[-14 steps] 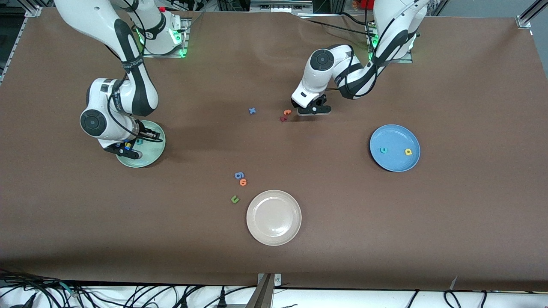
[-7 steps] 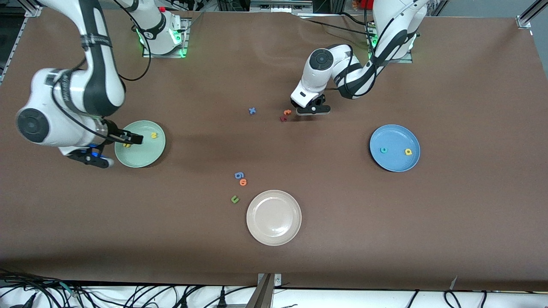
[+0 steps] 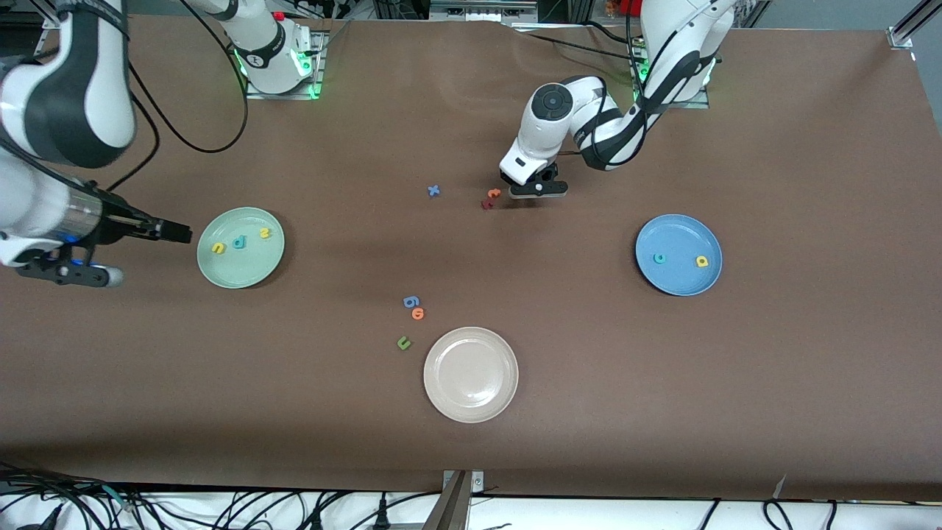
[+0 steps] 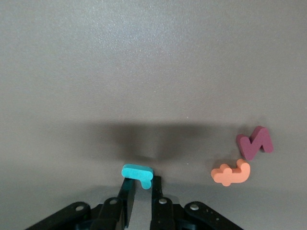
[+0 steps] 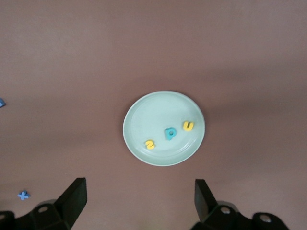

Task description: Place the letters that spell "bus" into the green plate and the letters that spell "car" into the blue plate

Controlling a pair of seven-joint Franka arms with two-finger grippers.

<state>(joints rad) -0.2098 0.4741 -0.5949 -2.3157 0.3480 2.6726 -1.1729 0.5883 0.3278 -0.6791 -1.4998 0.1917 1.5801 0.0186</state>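
Now the right gripper [image 3: 147, 250], jaws wide and empty, hangs over bare table beside the green plate [image 3: 250, 276], where the yellow u [image 3: 218, 248], teal b [image 3: 238, 241] and yellow s [image 3: 265, 233] lie. The left gripper [image 4: 141, 191] is part shut at the tips by the teal r [image 4: 137, 174] beside the orange letter [image 4: 231, 173] and dark red letter [image 4: 254, 143]; grip it and lift it straight, then carry it to the blue plate [image 3: 681, 283], which holds the teal c [image 3: 659, 258] and yellow a [image 3: 702, 260]. From the front, the arm hides the r.
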